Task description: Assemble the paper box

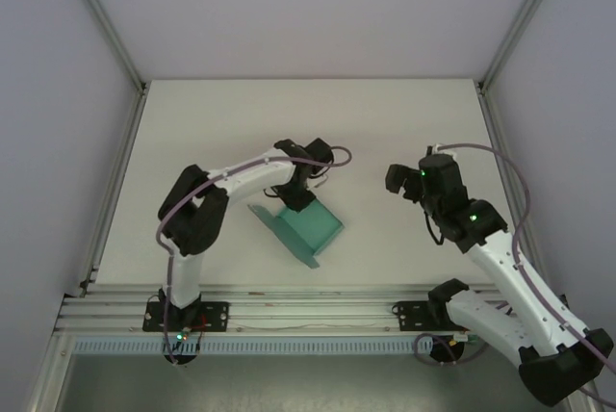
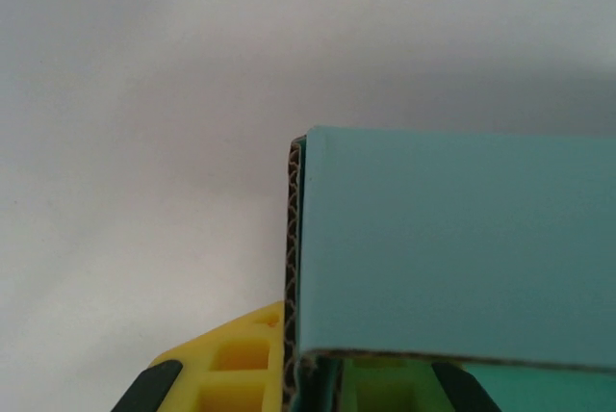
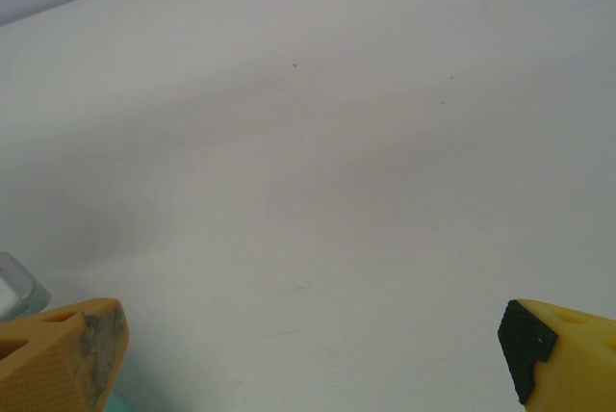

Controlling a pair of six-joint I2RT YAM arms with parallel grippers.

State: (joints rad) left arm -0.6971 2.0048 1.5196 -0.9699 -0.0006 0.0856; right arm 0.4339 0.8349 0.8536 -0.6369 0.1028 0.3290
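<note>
paper box (image 1: 318, 229) half-folded on table (image 1: 241, 114) | left hand (image 1: 294, 195) straddles its 11 o'clock wall, probably steadying the fold; cannot tell if clamped | right hand (image 1: 399, 179) released, apart at 2 o'clock

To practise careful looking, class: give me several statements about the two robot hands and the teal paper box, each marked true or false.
1. The paper box is teal-green. True.
2. The right hand holds the paper box. False: it is open, empty and apart from it.
3. The left hand is at the paper box. True.
4. The paper box lies at the far edge of the table. False: it lies nearer the arms' bases.
</note>
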